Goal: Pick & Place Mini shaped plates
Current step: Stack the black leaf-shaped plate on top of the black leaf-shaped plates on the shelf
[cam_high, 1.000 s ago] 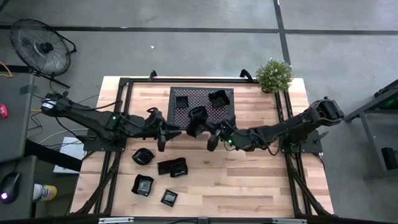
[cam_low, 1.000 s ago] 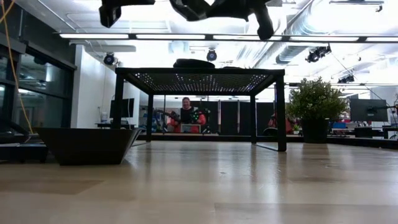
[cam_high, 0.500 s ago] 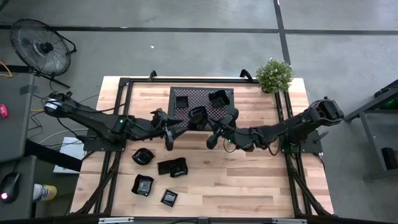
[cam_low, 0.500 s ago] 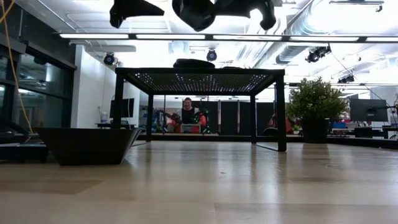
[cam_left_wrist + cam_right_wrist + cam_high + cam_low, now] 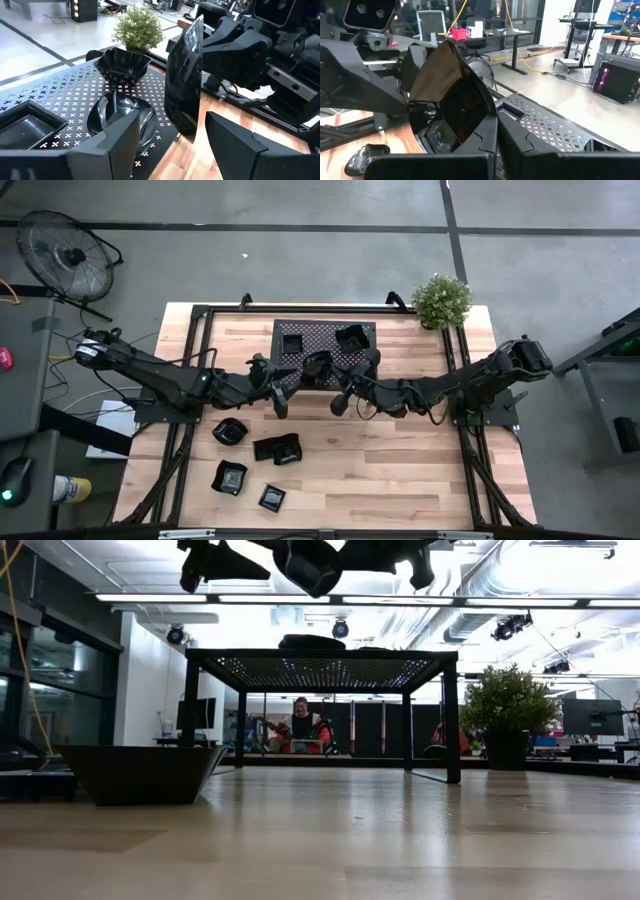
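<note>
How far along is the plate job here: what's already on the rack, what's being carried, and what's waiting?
Done: three mini plates sit on the perforated rack. In hand: the right tool is shut on a leaf-shaped plate, held on edge by the rack's edge, and the left tool hangs open beside it. Left: four plates lie on the table near the left arm.

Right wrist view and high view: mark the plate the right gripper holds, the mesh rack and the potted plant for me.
Held leaf-shaped plate (image 5: 452,95), right wrist view, on its glossy inner face.
Mesh rack (image 5: 318,337), high view, on bare perforated top between the plates.
Potted plant (image 5: 441,299), high view, on the middle of its foliage.
</note>
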